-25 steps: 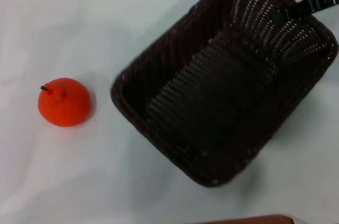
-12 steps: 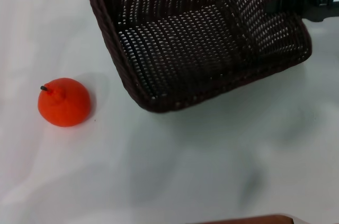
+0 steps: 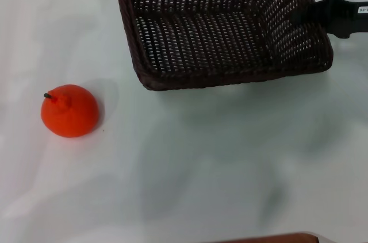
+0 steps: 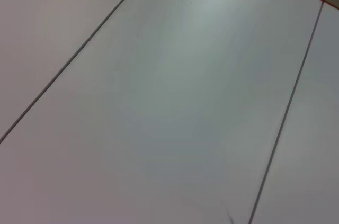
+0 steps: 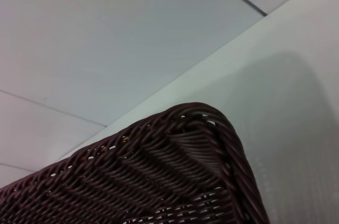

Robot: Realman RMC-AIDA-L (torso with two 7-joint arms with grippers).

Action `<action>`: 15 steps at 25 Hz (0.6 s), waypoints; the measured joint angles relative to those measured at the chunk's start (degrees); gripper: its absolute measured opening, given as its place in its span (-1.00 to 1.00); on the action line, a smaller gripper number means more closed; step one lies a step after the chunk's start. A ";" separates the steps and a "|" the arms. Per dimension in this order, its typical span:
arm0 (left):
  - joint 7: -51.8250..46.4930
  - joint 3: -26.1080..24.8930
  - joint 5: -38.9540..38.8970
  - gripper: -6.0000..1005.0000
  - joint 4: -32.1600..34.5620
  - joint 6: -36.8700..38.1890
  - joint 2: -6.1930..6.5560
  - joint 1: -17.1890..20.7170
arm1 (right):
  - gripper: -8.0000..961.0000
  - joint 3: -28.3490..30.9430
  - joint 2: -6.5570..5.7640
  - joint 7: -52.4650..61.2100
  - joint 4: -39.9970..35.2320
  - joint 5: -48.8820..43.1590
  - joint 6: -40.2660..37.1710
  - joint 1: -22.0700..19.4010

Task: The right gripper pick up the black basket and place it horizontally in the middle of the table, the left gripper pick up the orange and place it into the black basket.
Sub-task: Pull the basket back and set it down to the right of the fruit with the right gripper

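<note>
The black basket [image 3: 218, 24] hangs tilted above the table [image 3: 201, 168] at the far middle and right, its open side turned toward me. My right gripper [image 3: 307, 13] is shut on the basket's right rim, its black arm with a white label reaching in from the right edge. The right wrist view shows a corner of the basket [image 5: 175, 181] up close. The orange [image 3: 69, 111] sits on the table at the left, stem up, apart from the basket. My left gripper is out of view; the left wrist view shows only pale panels.
A brown edge [image 3: 270, 238] shows at the near side of the table. The table's far edge [image 5: 222, 60] shows in the right wrist view with pale wall panels beyond it.
The right gripper has lowered the basket somewhat, turned it and carried it toward the far side. The orange has not moved.
</note>
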 joint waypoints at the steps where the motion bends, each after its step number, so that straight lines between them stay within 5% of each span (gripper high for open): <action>1: 0.00 0.05 0.00 0.62 -0.05 0.32 0.02 0.00 | -0.56 -0.10 0.27 0.06 0.04 0.00 -0.58 -0.03; 7: 0.00 0.53 0.00 0.62 -0.28 1.23 0.05 -0.37 | -0.54 -0.41 1.72 0.12 0.17 -0.13 -3.49 -0.12; 15: 0.00 0.51 -0.01 0.62 -0.34 1.92 0.05 -0.53 | -0.44 0.13 2.10 0.09 1.31 0.35 -4.60 -0.12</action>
